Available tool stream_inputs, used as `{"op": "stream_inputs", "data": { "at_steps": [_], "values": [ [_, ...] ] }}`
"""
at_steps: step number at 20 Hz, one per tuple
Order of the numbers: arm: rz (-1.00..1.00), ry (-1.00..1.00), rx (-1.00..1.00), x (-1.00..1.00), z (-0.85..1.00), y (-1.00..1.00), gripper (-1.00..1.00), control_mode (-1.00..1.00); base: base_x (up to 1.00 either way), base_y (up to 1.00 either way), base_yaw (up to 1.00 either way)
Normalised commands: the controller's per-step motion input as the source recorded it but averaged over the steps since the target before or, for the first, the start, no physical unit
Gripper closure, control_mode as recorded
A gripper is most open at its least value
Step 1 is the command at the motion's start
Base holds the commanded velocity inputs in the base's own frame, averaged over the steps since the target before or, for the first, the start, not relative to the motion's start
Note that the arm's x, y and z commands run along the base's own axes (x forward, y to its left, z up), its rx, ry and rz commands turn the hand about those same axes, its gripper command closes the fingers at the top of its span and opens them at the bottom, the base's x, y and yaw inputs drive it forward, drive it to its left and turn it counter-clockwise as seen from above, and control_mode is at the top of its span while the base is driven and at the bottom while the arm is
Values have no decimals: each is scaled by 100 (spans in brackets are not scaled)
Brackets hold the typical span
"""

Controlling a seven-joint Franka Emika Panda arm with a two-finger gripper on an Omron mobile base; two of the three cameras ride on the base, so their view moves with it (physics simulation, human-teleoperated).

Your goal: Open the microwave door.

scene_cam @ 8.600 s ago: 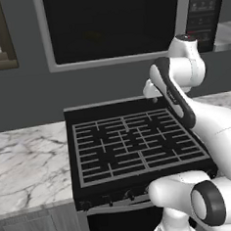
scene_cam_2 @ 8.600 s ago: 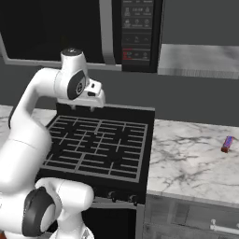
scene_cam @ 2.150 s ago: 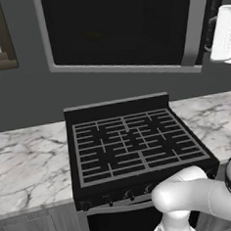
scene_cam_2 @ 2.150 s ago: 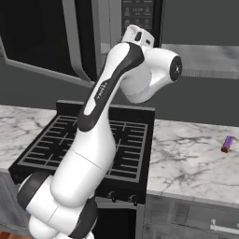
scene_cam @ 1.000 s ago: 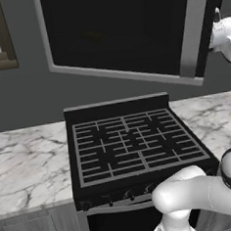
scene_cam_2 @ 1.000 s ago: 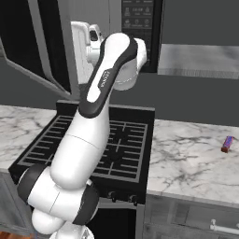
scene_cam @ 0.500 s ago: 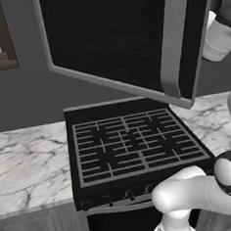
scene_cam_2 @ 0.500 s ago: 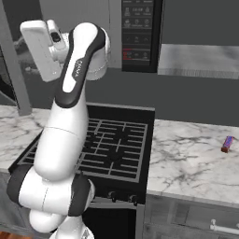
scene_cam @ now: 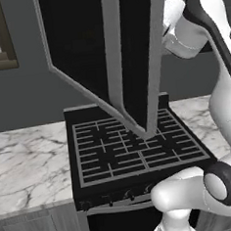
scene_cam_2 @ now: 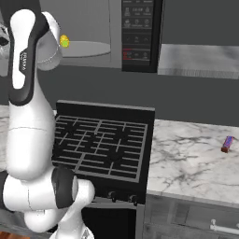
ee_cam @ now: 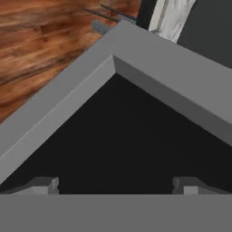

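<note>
Swung far out from its opening, the microwave door (scene_cam: pixel 108 59) hangs edge-on over the stove (scene_cam: pixel 125 148), blocking the air above the middle grates and splitting that space into a left and a right side. Open room above the stove's left grates, left of the door. Right of the door, tight going: white arm (scene_cam: pixel 222 79) close beside it. Behind the door, microwave cavity (scene_cam_2: pixel 86 35) wide open, with a glass turntable (scene_cam_2: pixel 86 48) and a small yellow item (scene_cam_2: pixel 64 41) at its left end. Keypad panel (scene_cam_2: pixel 139 35) closing off the cavity's right side. Directly before the gripper (ee_cam: pixel 115 183), dark door glass and grey frame corner (ee_cam: pixel 115 54) very close; wooden floor (ee_cam: pixel 41 36) beyond the frame.
</note>
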Motion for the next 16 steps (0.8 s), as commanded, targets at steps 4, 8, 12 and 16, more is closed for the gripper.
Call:
{"op": "stream_inputs", "data": {
  "at_steps": [4,8,12,16],
  "values": [
    [5,-37,4,-4,0,100,-100,-100,0,0,0],
    [-4,-17,1,41,-9,83,-100,-100,0,0,0],
    [-13,-14,1,63,-20,93,-100,-100,0,0,0],
    [-17,-29,4,88,-50,94,-100,-100,0,0,0]
  ]
}}
